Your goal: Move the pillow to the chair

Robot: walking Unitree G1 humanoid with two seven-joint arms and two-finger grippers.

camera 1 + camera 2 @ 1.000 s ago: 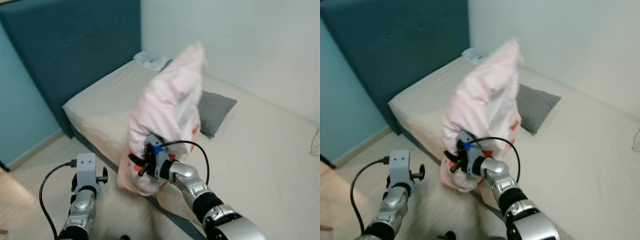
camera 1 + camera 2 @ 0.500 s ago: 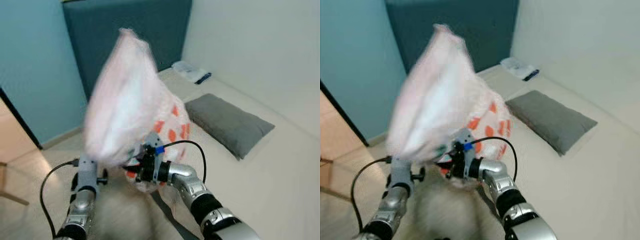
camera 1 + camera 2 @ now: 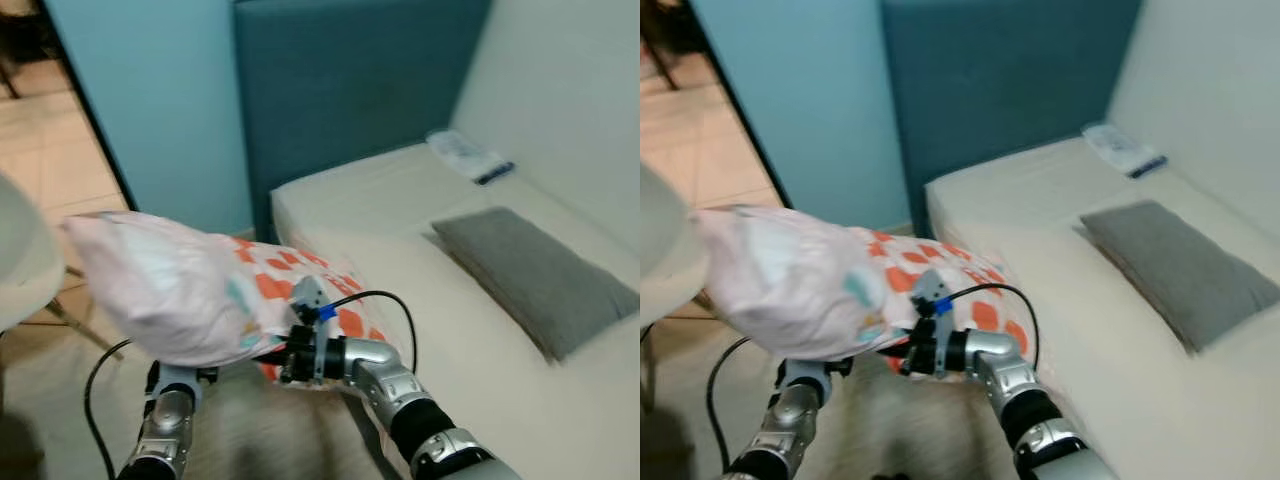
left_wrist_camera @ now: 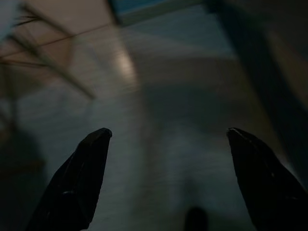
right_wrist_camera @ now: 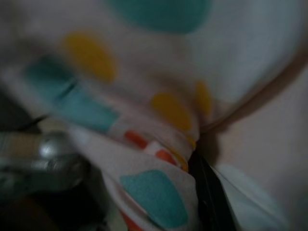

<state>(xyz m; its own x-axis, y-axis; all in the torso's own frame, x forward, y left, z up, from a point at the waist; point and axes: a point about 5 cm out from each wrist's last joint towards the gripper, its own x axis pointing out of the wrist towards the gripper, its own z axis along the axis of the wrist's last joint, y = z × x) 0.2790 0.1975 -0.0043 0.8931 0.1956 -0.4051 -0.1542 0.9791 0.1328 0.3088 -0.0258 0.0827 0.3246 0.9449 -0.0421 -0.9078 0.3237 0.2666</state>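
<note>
A pale pink pillow (image 3: pixel 175 290) with orange, teal and yellow spots lies sideways in the air in front of me, its length stretching to my left. My right gripper (image 3: pixel 283 362) is shut on the pillow's spotted lower edge; the wrist view shows the bunched fabric (image 5: pixel 159 144) pinched by a black finger (image 5: pixel 209 192). My left gripper (image 4: pixel 166 139) hangs low below the pillow, open, with bare floor between its fingers. A pale rounded chair (image 3: pixel 20 265) shows at the far left edge.
A bed (image 3: pixel 400 220) with a cream sheet lies to my right, bearing a grey pillow (image 3: pixel 535 275) and a small white item (image 3: pixel 465 155) near the teal headboard (image 3: pixel 350 90). A light blue wall (image 3: pixel 150 100) stands ahead. Tan flooring (image 3: pixel 40 90) opens at upper left.
The camera has swung left, away from the bed, bringing the chair into view. The pillow, held upright before, has dropped to lie sideways, still held by my right gripper.
</note>
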